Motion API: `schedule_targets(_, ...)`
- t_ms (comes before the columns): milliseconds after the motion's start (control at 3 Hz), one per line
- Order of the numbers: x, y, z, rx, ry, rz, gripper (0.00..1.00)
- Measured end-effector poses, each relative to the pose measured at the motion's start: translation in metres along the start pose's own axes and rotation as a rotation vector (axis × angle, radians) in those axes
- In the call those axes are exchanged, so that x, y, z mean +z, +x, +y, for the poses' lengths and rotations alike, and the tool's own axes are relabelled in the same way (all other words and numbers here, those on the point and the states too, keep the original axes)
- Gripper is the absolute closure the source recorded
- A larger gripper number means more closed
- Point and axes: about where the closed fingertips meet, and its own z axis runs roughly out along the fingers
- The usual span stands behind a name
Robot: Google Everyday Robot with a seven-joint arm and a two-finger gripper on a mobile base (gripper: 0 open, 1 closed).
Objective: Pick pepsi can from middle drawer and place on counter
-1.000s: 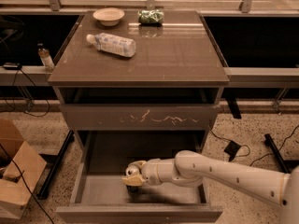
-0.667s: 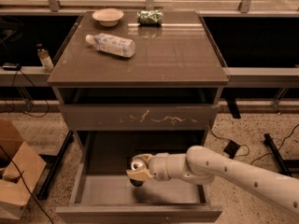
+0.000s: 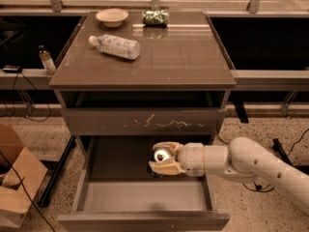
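Note:
The middle drawer [image 3: 125, 197] is pulled open below the drawer front with pale scratches. My gripper [image 3: 162, 159] reaches in from the right, over the drawer's right half. Its tan fingers [image 3: 166, 146] are shut on the pepsi can [image 3: 160, 155], whose silver lid faces the camera. Most of the can's dark body is hidden by the fingers. The can is held above the drawer floor, just under the scratched front. The counter [image 3: 164, 57] is the glossy grey-brown top of the cabinet.
On the counter lie a clear plastic bottle [image 3: 115, 46], a pale bowl [image 3: 112, 16] and a green packet [image 3: 155, 17]. A cardboard box [image 3: 14, 185] stands on the floor to the left. A small bottle [image 3: 46, 59] stands on the left ledge.
My gripper has risen and shifted right with the can, from low on the drawer floor to just under the scratched drawer front.

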Motion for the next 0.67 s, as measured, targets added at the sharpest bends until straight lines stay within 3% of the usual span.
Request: schedule_targets(667,-0.09,-0.138,0.006,-0.286,0.0,-0.065,1.0)
